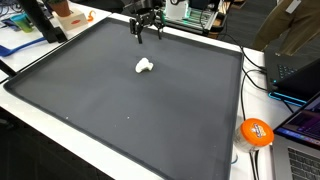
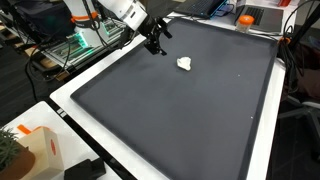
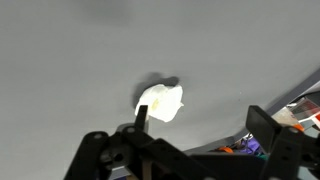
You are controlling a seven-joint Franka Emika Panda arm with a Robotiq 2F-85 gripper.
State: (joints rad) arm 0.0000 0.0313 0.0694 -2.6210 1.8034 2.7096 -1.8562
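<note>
A small white crumpled object (image 1: 144, 66) lies on the dark grey mat (image 1: 120, 100); it also shows in an exterior view (image 2: 185, 63) and in the wrist view (image 3: 161, 102). My black gripper (image 1: 147, 31) hangs above the far part of the mat, well above and beyond the white object; it shows in an exterior view (image 2: 159, 42) too. Its fingers are spread apart and hold nothing. In the wrist view the gripper (image 3: 195, 125) has its two fingers at the bottom of the frame, with the white object just past the left fingertip.
An orange round object (image 1: 256, 132) lies beside the mat's edge near cables and laptops. Lab clutter and equipment stand behind the table (image 1: 190, 12). A cardboard box (image 2: 40, 150) sits near the table's corner. The mat has a dark border (image 2: 70, 95).
</note>
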